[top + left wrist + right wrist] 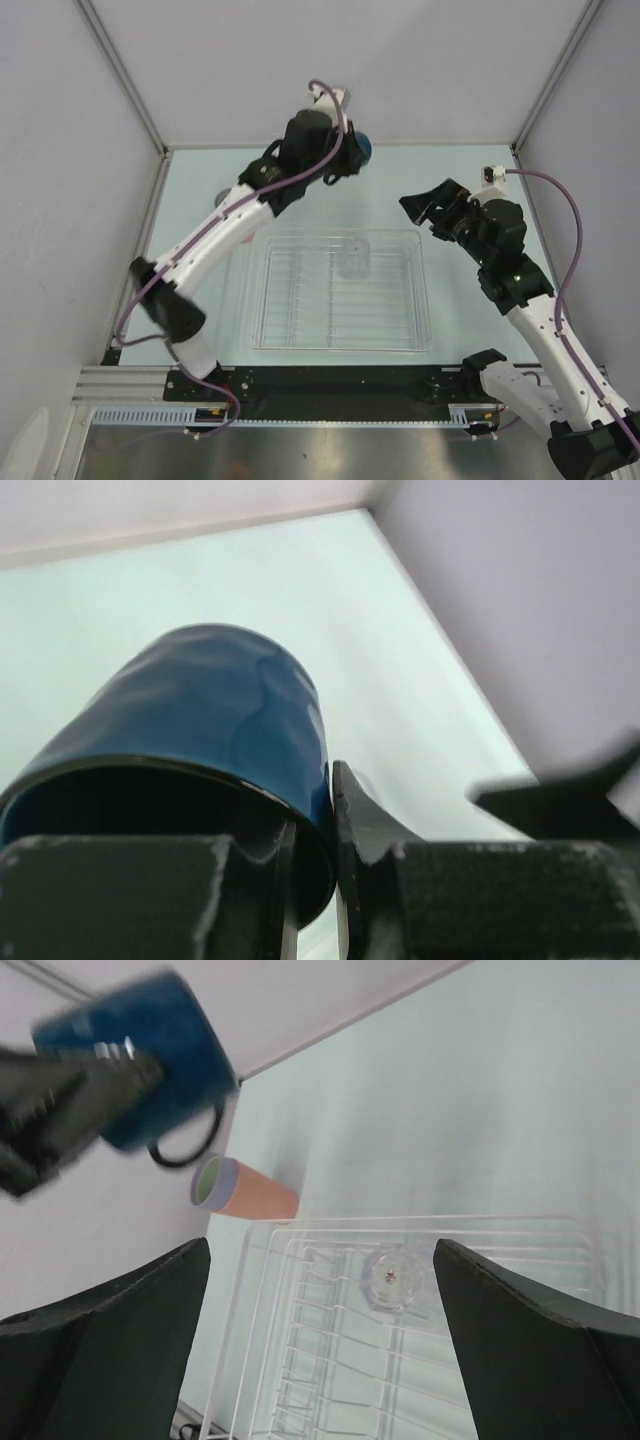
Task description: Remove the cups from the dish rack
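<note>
My left gripper (335, 860) is shut on the rim of the dark blue handled mug (200, 720), one finger inside and one outside. It holds the mug in the air near the back wall (360, 150), beyond the dish rack (300, 300). A small clear cup (355, 257) stands in the rack's far part. My right gripper (430, 212) is open and empty, above the table to the right of the rack. In the right wrist view, the clear cup (395, 1275) and the rack (300, 1340) show between the wide-apart fingers (320, 1243), and the mug at the upper left.
Nested salmon-pink, lavender and green tumblers (245, 1190) stand upright on the table behind the rack's left far corner; the left arm hides them in the top view. Grey walls close in the table at the back and on both sides.
</note>
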Tool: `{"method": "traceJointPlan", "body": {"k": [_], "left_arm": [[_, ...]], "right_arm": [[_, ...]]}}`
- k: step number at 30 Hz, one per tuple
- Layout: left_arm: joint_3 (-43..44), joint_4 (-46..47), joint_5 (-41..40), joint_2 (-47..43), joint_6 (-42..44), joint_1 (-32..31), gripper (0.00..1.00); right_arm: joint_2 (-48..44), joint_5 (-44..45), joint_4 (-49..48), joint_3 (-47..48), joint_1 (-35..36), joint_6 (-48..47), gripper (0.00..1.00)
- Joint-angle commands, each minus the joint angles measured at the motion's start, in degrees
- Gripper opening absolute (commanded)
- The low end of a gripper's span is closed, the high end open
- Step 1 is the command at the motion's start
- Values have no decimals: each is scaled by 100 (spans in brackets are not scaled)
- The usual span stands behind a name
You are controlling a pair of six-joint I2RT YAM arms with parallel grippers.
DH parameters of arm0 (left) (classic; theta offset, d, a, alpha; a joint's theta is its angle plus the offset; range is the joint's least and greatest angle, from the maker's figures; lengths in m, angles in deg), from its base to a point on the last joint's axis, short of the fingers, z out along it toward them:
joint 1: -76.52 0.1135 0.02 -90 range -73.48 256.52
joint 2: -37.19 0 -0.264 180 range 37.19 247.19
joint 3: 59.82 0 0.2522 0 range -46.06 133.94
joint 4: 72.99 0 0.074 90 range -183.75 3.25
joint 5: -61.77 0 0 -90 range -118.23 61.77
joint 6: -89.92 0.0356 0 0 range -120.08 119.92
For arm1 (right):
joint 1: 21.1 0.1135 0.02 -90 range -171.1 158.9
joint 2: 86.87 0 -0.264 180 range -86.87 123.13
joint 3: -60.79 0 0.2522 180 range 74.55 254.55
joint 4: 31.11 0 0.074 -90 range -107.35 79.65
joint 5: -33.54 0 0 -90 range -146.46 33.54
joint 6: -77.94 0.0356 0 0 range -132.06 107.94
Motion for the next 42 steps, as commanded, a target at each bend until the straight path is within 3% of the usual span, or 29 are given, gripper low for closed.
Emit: {"method": "traceJointPlan", "body": {"k": [1, 2, 3, 5, 13, 27, 42], "left_arm": [[2649, -2370, -1277, 1797, 639, 287, 0], [3558, -2696, -1339, 2149, 658, 375, 0], [3959, -3204, -1357, 2779, 666, 428, 0], [4671, -3524, -1296, 3179, 623, 630, 0], [4121, -3209, -734, 3725, 350, 1245, 0], [4034, -3419, -373, 4727, 166, 1404, 0], [3726, -3666, -338, 4877, 69, 1448, 1]], "right_arm": [[139, 621, 873, 493, -4, -302, 99], [235, 674, 953, 537, -4, -328, 99], [279, 691, 1128, 573, 13, -363, 99], [393, 709, 1260, 669, 22, -398, 99], [639, 903, 1499, 722, 83, -530, 98], [1369, 964, 1384, 696, 207, -311, 97], [1598, 1052, 1261, 626, 356, -170, 97]]}}
